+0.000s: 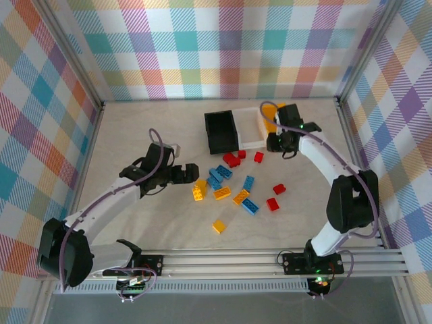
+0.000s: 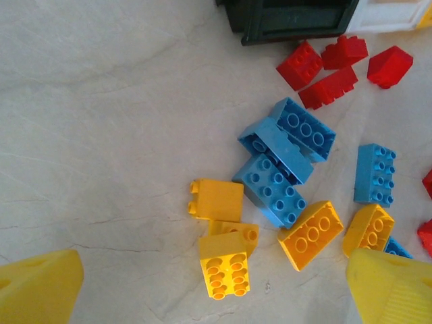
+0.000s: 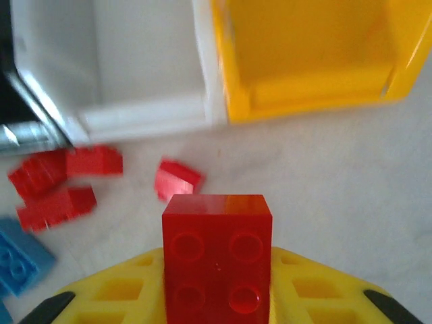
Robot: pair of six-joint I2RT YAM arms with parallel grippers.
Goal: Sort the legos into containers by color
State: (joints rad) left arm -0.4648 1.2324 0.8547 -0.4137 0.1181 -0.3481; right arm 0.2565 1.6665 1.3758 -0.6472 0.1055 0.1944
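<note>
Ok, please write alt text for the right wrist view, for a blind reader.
The right pincer holds a red brick, with a white bin and a yellow bin ahead. Loose red bricks lie on the table at left.

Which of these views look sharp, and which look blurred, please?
Right wrist: the near red brick is crisp, the white bin and yellow bin behind it are smeared. Left wrist: the blue bricks are sharp, evenly lit. Top external: sharp, with soft shadows.
</note>
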